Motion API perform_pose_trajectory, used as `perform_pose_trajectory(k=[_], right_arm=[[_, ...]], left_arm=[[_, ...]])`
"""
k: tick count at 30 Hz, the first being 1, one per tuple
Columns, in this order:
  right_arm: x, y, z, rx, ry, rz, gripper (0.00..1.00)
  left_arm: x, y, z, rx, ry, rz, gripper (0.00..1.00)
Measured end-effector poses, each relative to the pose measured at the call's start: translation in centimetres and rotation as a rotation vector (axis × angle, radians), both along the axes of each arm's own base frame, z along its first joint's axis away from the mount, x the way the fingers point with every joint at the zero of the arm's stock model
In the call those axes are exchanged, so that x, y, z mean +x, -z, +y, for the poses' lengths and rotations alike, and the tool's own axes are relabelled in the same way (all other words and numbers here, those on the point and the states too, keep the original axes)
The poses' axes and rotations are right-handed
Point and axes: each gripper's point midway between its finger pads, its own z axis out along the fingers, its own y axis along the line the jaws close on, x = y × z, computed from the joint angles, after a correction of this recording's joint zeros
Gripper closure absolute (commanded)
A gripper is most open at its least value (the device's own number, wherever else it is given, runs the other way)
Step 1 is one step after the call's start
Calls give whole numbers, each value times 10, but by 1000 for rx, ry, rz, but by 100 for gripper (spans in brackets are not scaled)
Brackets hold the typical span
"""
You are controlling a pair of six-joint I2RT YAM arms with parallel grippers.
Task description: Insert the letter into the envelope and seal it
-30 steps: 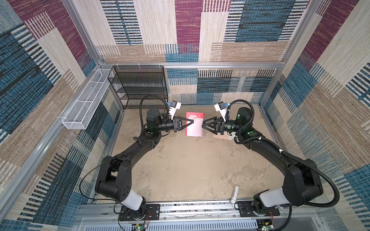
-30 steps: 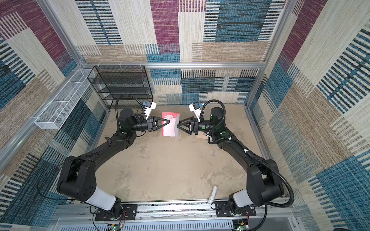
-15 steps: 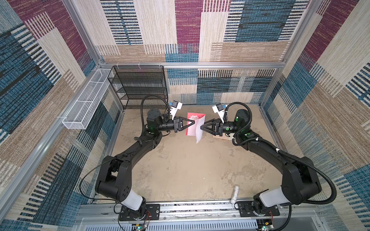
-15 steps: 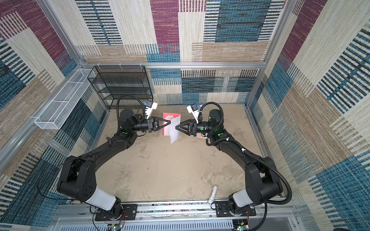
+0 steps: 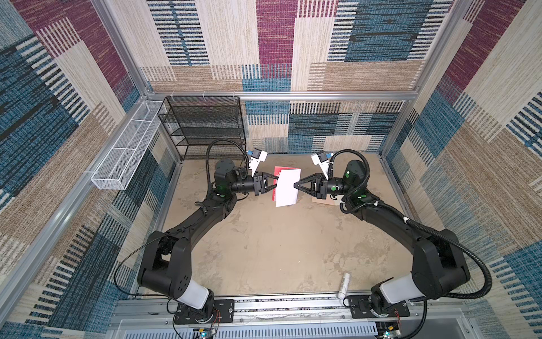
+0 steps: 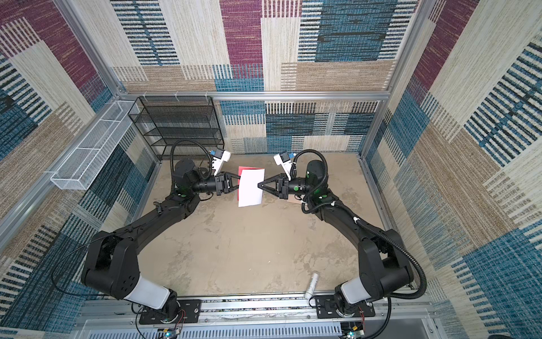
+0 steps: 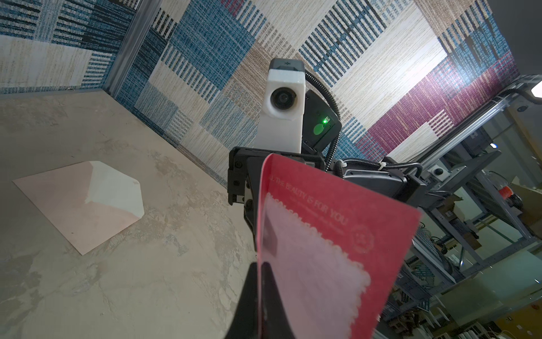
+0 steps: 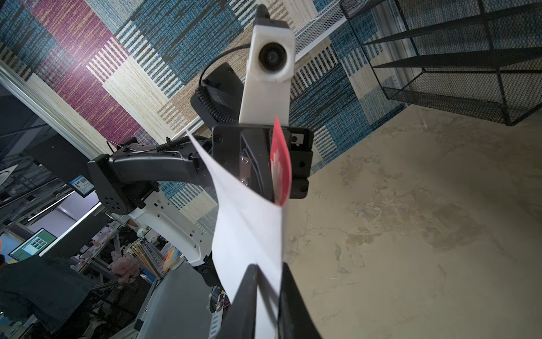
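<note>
Pinching letter aloft: left tool, right tool on opposite edges.

Tabletop: mottled beige surface with darker stained patches. A black wire rack stands in one far corner. An envelope lies flat, well to the right of the rack, with its flap open and the pale lining facing up. A white tube lies on its side, diagonally across from the rack, at the tabletop's opposite edge.
</note>
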Motion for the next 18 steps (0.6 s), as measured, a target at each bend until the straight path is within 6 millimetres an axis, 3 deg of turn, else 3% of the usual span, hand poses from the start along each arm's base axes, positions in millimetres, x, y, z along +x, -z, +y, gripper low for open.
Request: perform_pose_trajectory(k=[8, 10, 15, 18], right_arm=[[-1, -1, 0, -9, -7, -5, 100], [-1, 0, 0, -14, -8, -1, 100], [-3, 1, -1, -31, -8, -13, 100], [-3, -5, -2, -52, 13, -51, 100]], left_arm=[[-4, 2, 1, 28, 0, -17, 98], [-4, 3, 1, 32, 0, -15, 89], [-4, 1, 4, 39, -8, -27, 48], [0, -1, 12, 59, -59, -45, 33]])
